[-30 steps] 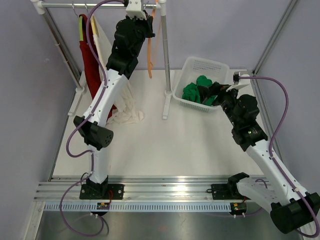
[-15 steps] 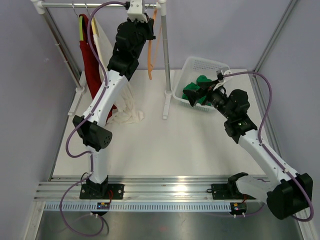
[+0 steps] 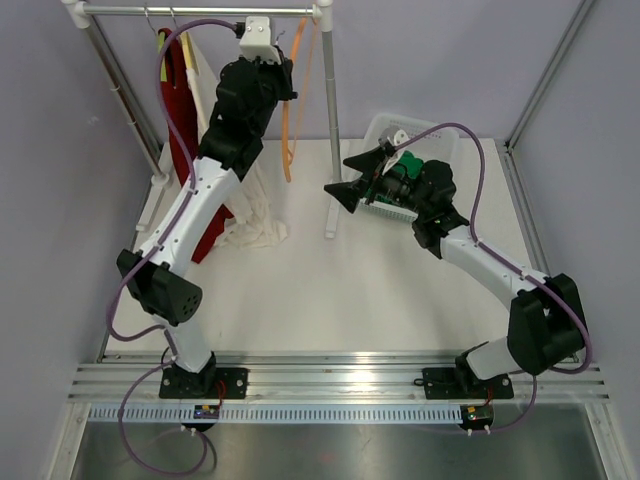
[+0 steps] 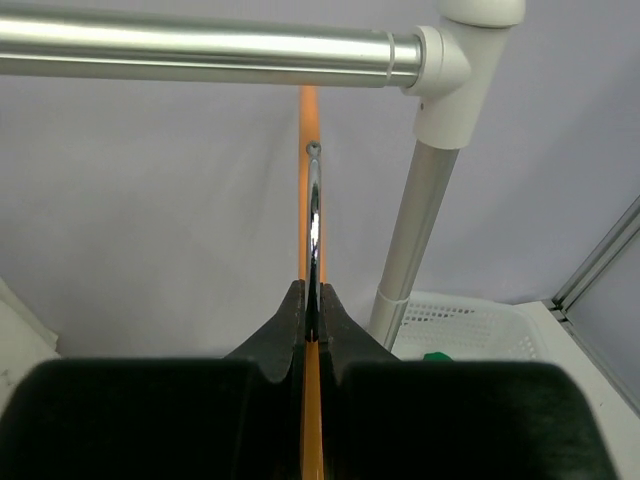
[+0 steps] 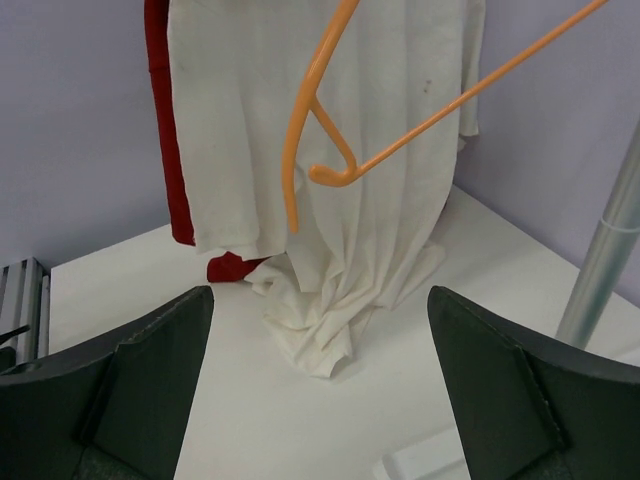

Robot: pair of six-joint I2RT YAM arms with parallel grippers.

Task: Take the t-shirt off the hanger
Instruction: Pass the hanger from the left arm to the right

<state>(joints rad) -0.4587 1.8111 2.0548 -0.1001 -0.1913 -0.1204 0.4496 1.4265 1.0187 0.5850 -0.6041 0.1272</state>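
White cotton t-shirt [image 5: 370, 200] hangs off the metal rail [image 4: 200, 45], hem pooled at the worktop's [image 3: 350, 290] far-left corner; left gripper [image 4: 312, 300] clamped on bare orange plastic hanger [image 4: 309, 115], right gripper [image 5: 320, 292] gaping toward hanger, likely to grasp next.

Top camera looks down from six o'clock, far off. Left wrist faces the rail [image 4: 200, 45] closely; both wrists share the orange hanger [image 4: 310, 110].

Top view: left arm [image 3: 200, 190] covers the hook of the hanger [image 3: 289, 140] at the rail [image 3: 200, 11]. Right arm [image 3: 480, 260] blocks most of the basket [image 4: 470, 318], and the green cloth [image 3: 407, 160] inside barely shows. Right wrist view: hanger top and shoulders of the white shirt [image 5: 380, 150] are cut off by the top edge. Red shirt [image 5: 160, 100] is mostly hidden behind the white one, far left.
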